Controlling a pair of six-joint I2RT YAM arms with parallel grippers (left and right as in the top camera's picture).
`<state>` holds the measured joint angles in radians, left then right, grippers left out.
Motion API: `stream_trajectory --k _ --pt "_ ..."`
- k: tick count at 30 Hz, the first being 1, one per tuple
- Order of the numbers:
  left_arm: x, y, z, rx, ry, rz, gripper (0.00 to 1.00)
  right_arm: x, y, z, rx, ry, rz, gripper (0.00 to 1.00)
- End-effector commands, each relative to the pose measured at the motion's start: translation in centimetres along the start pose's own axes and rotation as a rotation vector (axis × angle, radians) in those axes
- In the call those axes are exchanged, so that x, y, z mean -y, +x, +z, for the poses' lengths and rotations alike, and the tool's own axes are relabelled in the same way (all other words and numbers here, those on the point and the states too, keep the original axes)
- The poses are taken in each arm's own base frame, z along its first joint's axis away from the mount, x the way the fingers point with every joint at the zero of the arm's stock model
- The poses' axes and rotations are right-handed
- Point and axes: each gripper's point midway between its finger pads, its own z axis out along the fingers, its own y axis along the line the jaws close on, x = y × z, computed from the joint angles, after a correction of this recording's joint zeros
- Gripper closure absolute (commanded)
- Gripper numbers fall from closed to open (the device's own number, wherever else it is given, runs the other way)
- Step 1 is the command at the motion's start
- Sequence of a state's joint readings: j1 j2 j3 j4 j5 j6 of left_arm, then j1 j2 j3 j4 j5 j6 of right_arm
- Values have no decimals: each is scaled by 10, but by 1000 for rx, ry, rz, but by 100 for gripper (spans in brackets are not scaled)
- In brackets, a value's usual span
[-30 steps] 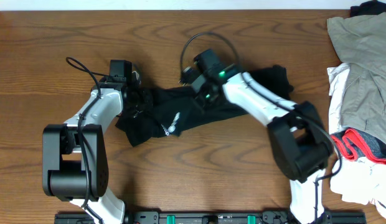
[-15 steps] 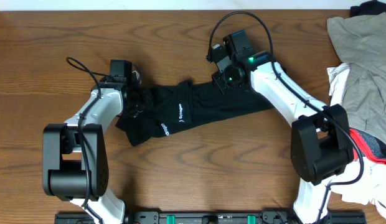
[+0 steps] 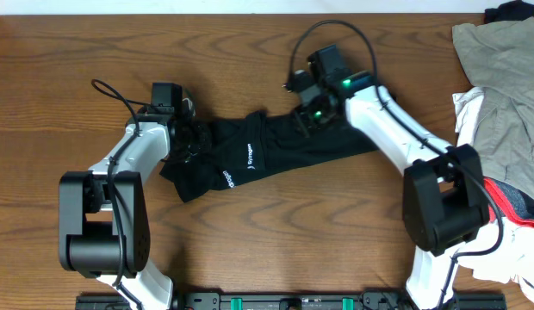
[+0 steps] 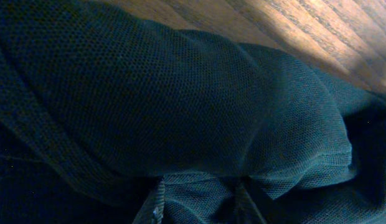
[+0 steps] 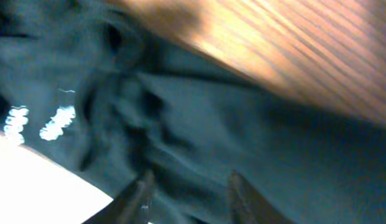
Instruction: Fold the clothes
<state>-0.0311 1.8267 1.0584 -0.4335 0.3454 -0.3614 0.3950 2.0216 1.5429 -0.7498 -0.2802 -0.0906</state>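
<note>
black garment bunched, left gripper mostly hidden

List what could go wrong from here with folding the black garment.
1. The right pincer hangs open just over rumpled fabric of the black garment; a finger could snag a wrinkle and drag the fold apart.
2. The left pincer grips a bunched wad at the garment's left end; pulling may crumple it rather than flatten it.
3. The elbow of the right arm sits beside the red-and-white item; a wide swing might catch it.
</note>
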Motion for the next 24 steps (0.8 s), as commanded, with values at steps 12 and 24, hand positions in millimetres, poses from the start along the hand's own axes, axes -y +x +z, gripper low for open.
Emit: stream_trajectory --k 12,24 --pt "-80 -10 1 3 -152 -152 61 158 45 -70 51 51 266 12" --pt "-80 -10 1 5 -151 -153 61 169 68 -32 -1 -70 311 7"
